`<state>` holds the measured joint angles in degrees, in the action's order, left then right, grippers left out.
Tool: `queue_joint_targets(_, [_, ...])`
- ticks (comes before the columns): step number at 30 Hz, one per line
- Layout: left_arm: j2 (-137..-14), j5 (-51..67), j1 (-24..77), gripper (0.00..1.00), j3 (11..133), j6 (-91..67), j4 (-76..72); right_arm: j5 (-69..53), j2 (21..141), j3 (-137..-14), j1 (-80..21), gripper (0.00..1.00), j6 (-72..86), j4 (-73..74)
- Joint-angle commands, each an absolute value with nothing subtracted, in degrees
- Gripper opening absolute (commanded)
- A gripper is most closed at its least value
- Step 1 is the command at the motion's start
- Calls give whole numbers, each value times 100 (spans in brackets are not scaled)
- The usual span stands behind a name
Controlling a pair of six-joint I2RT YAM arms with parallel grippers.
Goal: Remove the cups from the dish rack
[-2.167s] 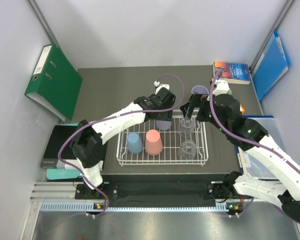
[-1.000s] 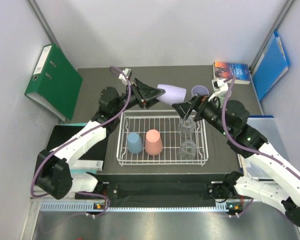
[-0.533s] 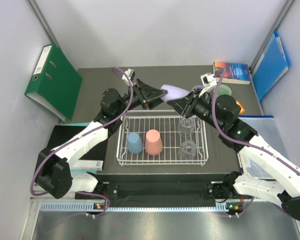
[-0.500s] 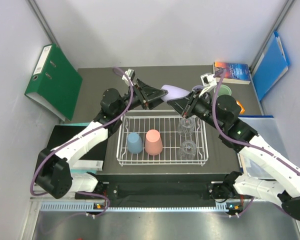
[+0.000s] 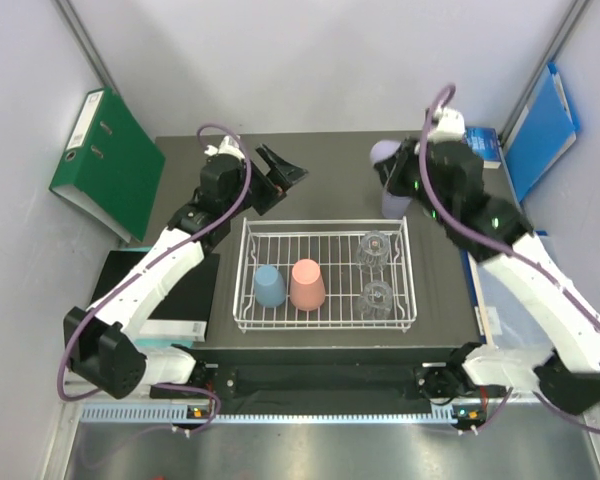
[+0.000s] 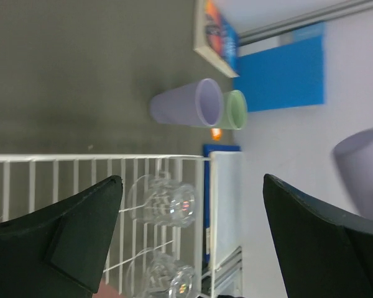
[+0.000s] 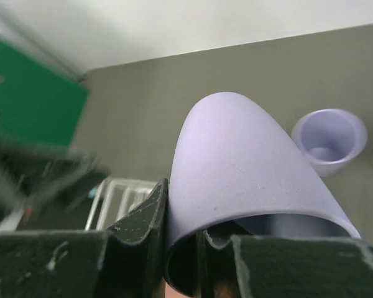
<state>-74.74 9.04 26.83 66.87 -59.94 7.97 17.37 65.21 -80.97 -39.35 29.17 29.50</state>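
the right claw [image 7: 199, 234] is clamped on a lilac cup [image 7: 236, 167], holding it tilted in the air above the counter [image 5: 320, 160], just past the far right corner of the rack [image 5: 320, 327]. the left claw [image 5: 280, 178] gapes wide with nothing in it, over the counter near the rack's far left corner. in the rack a blue cup [image 5: 269, 286] and a pink cup [image 5: 307, 284] stand mouth down, with two clear glasses [image 5: 373, 247] to their right. a second lilac cup [image 7: 329, 138] and a green cup [image 6: 236, 110] sit on the counter beyond the rack.
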Motion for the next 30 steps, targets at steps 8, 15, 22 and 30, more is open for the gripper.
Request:
queue_joint_targets(8, [-7611, -510, 2707, 99, 7172, -5748, 2716, 1631, 10361, -12207, -2137, 0, 3383, 6477])
queue_joint_targets(15, [-7717, -422, 2716, 99, 7190, -5546, 2839, 1424, 11075, -12455, -2004, 0, 3551, 6601])
queue_joint_targets(22, [-7813, -211, 2707, 99, 7075, -5467, 2733, 1336, 11188, -12111, -2004, 0, 3577, 6372])
queue_joint_targets(30, [-7831, -211, 2698, 99, 6996, -5405, 2786, 1239, 11452, -12059, -1995, 12, 3489, 6241])
